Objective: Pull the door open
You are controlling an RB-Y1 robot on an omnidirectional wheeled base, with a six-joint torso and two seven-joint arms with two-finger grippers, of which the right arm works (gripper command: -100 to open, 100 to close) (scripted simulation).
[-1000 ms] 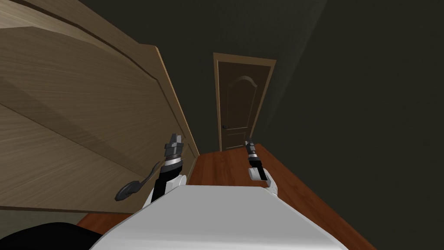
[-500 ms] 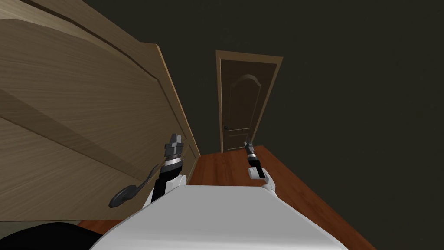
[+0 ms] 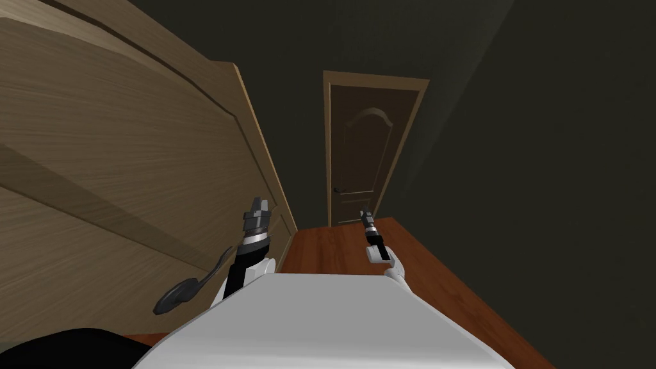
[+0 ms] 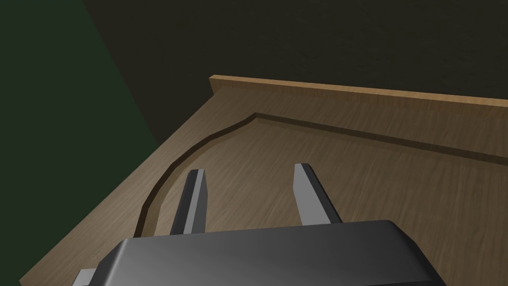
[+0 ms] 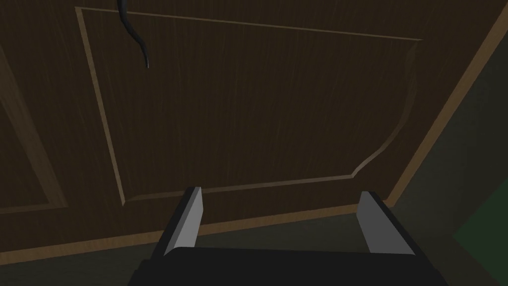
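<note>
A light wooden door (image 3: 128, 160) stands swung out along my left side, its dark lever handle (image 3: 184, 292) low beside my left forearm. My left gripper (image 3: 259, 206) is past that handle, near the door's hinged edge. In the left wrist view, the left gripper (image 4: 249, 169) is open and empty over the door's panel (image 4: 357, 169). At the far end of the passage a dark brown door (image 3: 370, 147) stands shut in its frame, with a small handle (image 3: 340, 189). My right gripper (image 3: 365, 214) points at it and, in the right wrist view (image 5: 282, 192), is open, far from the dark door (image 5: 248, 109) and its lever (image 5: 134, 37).
A reddish wooden floor (image 3: 333, 250) runs between the light door and a dark wall (image 3: 544, 160) on my right. The passage is narrow, with the light door close on my left.
My view has turned a little: the far door has slid right in the picture and the light door's handle down and left. Both arms keep their pose and stay open.
</note>
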